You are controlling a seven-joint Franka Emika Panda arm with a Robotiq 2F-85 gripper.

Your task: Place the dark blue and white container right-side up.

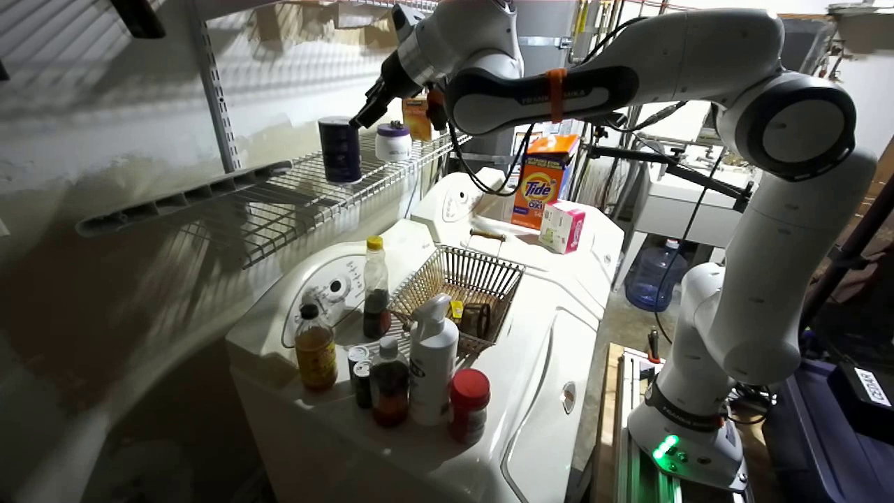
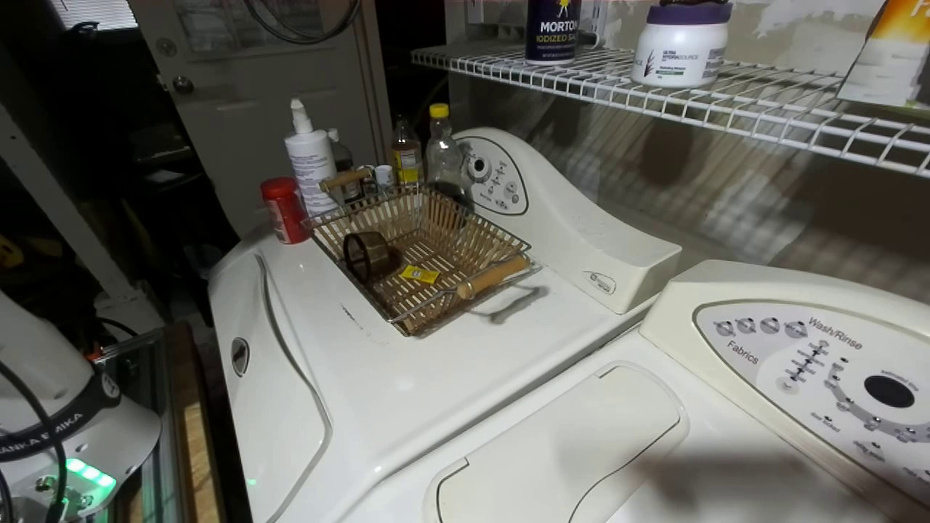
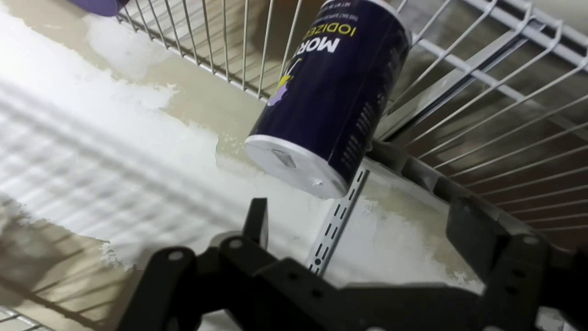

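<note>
Dark blue and white container [image 1: 341, 150] is stood upright on the wire shelf [image 2: 774, 100]; Morton label [image 2: 556, 29] is read right way up in an exterior view; gripper [image 3: 360, 218] is spread wide, nothing gripped; in the wrist view the container is seen beyond the fingers [image 3: 475, 234], toward 12 o'clock, white end [image 3: 298, 168] nearest, gap shown to both. Clock centred on container in an exterior view: gripper is held at 1, near the upper rim; white jar with purple lid [image 1: 393, 144] is set near it at 3; orange box [image 1: 417, 120] is seen at 2, same shelf; Tide box [image 1: 539, 185] is parked just past 3, basket [image 1: 482, 269] between 4 and 5, red-lidded jar [image 1: 469, 405] at 5, black-capped bottle [image 1: 316, 355] at 6, all four on the white machines [image 1: 506, 353].
</note>
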